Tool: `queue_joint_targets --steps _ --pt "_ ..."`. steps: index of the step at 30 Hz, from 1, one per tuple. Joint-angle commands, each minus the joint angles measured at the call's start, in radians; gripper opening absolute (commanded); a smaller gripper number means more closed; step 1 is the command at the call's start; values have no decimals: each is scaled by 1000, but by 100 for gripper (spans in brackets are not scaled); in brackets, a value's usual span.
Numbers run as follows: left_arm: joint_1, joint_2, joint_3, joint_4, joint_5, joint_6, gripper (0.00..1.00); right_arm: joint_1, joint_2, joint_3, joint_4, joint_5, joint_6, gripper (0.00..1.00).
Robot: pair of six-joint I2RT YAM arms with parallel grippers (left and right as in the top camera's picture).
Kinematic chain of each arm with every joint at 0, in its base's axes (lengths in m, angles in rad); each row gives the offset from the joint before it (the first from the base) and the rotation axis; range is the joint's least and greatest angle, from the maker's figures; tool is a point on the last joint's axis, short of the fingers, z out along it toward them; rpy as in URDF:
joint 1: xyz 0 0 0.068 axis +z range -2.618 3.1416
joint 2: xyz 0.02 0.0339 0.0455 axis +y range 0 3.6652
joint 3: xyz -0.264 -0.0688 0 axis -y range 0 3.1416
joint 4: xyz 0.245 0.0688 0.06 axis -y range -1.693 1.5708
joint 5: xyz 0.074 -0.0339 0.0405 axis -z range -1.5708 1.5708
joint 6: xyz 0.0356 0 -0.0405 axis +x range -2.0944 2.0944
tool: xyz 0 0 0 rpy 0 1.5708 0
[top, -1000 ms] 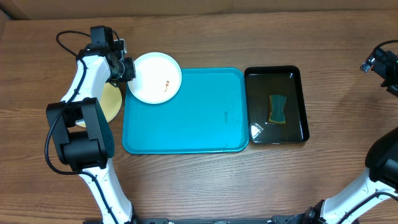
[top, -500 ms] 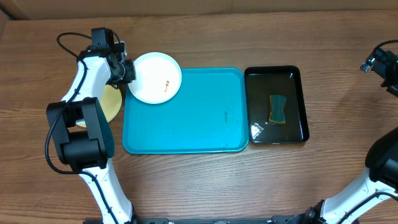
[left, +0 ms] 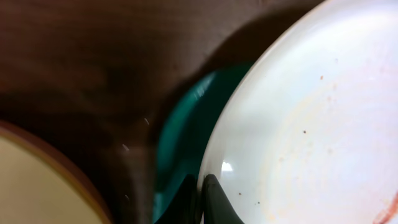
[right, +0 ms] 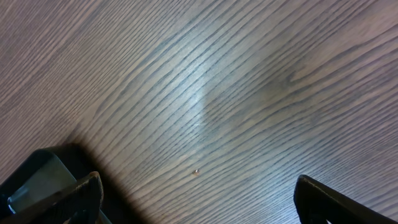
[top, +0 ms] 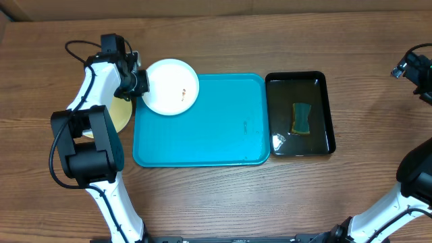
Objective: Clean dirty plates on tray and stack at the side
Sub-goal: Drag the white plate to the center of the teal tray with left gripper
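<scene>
A white plate (top: 173,86) with a small orange-brown smear lies over the far left corner of the turquoise tray (top: 202,128). My left gripper (top: 140,82) is shut on the plate's left rim. In the left wrist view its fingers (left: 200,199) pinch the white plate's edge (left: 298,124) above the tray corner (left: 180,134). A pale yellow-green plate (top: 121,111) lies on the table left of the tray, partly under my left arm, and shows in the left wrist view (left: 37,180). My right gripper (right: 196,193) is open over bare wood at the far right.
A glossy black tray (top: 300,113) stands right of the turquoise tray and holds a green-and-yellow sponge (top: 301,118). A black cable loops by my left arm at the far left. My right arm (top: 415,67) is at the table's right edge.
My left gripper has moved slightly right and toward me with the white plate, which now sits a little further over the tray corner. The right arm has not moved.
</scene>
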Motion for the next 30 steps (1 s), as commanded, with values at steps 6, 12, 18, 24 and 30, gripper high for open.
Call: queue_joint_targets --steps 6,12,18,24,30 --pt "-28 -12 14 -299 204 -118 4 0 -10 14 3 -1 -3 100" --pt "-107 -12 14 -449 127 -109 5 0 -10 14 3 -1 -3 100" --pt "-193 -12 14 -486 106 -109 48 0 -10 14 3 -1 -3 100" --pt "-219 -12 14 -457 96 -109 52 0 -10 14 3 -1 -3 100" --pt "-234 -12 14 -422 27 -109 47 0 -10 14 3 -1 -3 100"
